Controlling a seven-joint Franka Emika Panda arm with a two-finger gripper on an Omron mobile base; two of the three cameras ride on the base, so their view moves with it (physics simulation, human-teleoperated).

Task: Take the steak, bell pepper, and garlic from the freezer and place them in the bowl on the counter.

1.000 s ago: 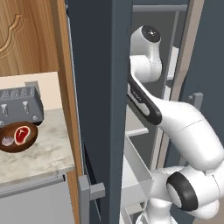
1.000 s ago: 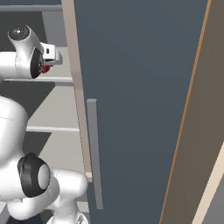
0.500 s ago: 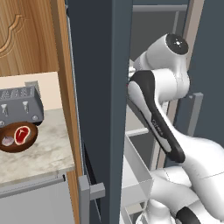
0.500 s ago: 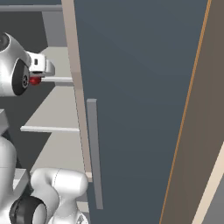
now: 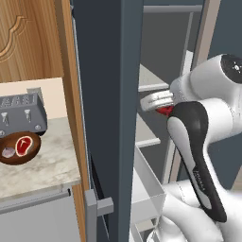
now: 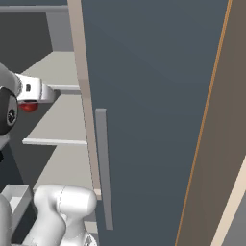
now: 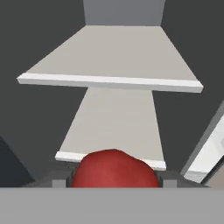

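Observation:
My gripper [image 5: 163,110] is shut on the bell pepper [image 5: 165,111], a rounded red vegetable held in the air inside the open freezer [image 5: 163,56], in front of its white shelves. From the right base the bell pepper [image 6: 28,106] hangs under the gripper [image 6: 29,104]. In the hand view the bell pepper [image 7: 114,169] sits between the finger tips. The brown bowl [image 5: 9,159] stands on the counter [image 5: 47,168] at the left. In it lie the steak [image 5: 24,145] and the pale garlic [image 5: 8,152].
The freezer's dark door [image 5: 111,94] stands open between the arm and the counter. A grey toaster [image 5: 20,114] stands just behind the bowl. White shelves [image 7: 113,81] and a clear drawer [image 5: 146,184] lie below and ahead of the hand. A wooden panel [image 6: 216,144] is at the right.
The gripper has come down and drawn back from the upper shelf with the bell pepper in it. The arm's elbow has swung to the right. Bowl and toaster have not moved.

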